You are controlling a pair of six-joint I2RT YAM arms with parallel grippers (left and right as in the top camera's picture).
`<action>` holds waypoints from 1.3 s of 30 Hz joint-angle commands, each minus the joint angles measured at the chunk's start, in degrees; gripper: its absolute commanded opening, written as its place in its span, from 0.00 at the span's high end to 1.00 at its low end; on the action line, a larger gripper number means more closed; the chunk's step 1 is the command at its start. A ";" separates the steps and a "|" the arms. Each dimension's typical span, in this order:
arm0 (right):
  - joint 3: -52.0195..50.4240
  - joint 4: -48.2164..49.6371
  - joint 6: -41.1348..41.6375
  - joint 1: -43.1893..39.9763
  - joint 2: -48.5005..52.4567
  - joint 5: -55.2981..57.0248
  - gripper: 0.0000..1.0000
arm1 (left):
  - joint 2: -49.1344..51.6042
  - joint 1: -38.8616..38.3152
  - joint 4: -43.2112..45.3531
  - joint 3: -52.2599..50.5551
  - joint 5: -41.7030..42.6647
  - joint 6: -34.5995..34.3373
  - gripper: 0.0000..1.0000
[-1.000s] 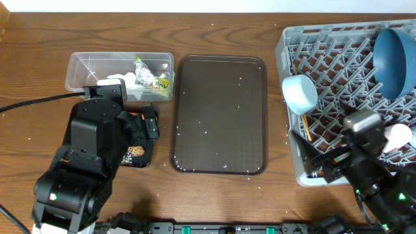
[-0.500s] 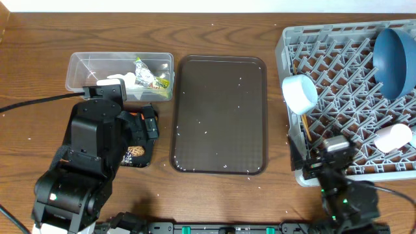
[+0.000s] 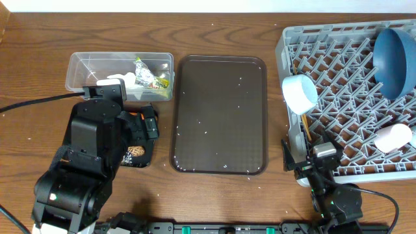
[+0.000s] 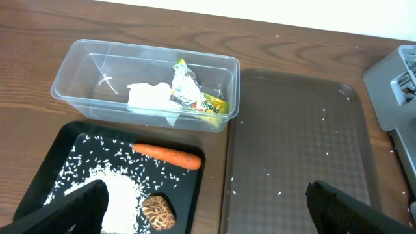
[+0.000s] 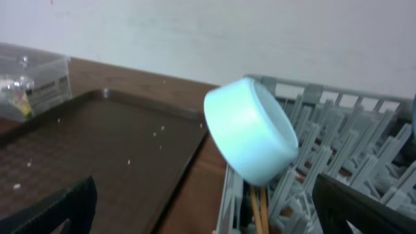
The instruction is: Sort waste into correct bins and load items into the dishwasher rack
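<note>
As right gripper [image 5: 205,211] — wide — comes down by the rack [image 3: 344,65], left gripper [image 4: 211,211] stays wide.

Light falls bright and even from above on my table [image 3: 214,26]; shadows are soft and short. The brown serving tray [image 4: 299,143] carries a pale sheen, and the clear tub [image 4: 91,71] has small white glints on its rim. My right wrist picture is the soft one: the light-blue cup [image 5: 250,130] is hazy at its edges, the wall [image 5: 195,32] behind washed pale. My left gripper [image 4: 207,201] and right gripper [image 5: 201,195] show only as dark, unfocused shapes in the bottom corners.
</note>
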 commanded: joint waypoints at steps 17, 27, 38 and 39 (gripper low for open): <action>-0.07 -0.26 -0.68 -0.70 -0.31 -0.22 0.01 | 0.02 0.13 -0.22 0.20 -0.50 0.74 0.02; -0.07 -0.26 -0.68 -0.70 -0.31 -0.22 0.01 | -2.12 0.52 1.05 -1.18 -3.78 1.31 0.02; -0.07 -0.26 -0.68 -0.70 -0.31 -0.22 0.01 | -22.27 9.92 37.81 -28.87 16.65 15.41 0.02; -0.07 -0.26 -0.68 -0.70 -0.31 -0.22 0.01 | -24.81 10.60 39.78 -31.89 17.44 15.58 0.02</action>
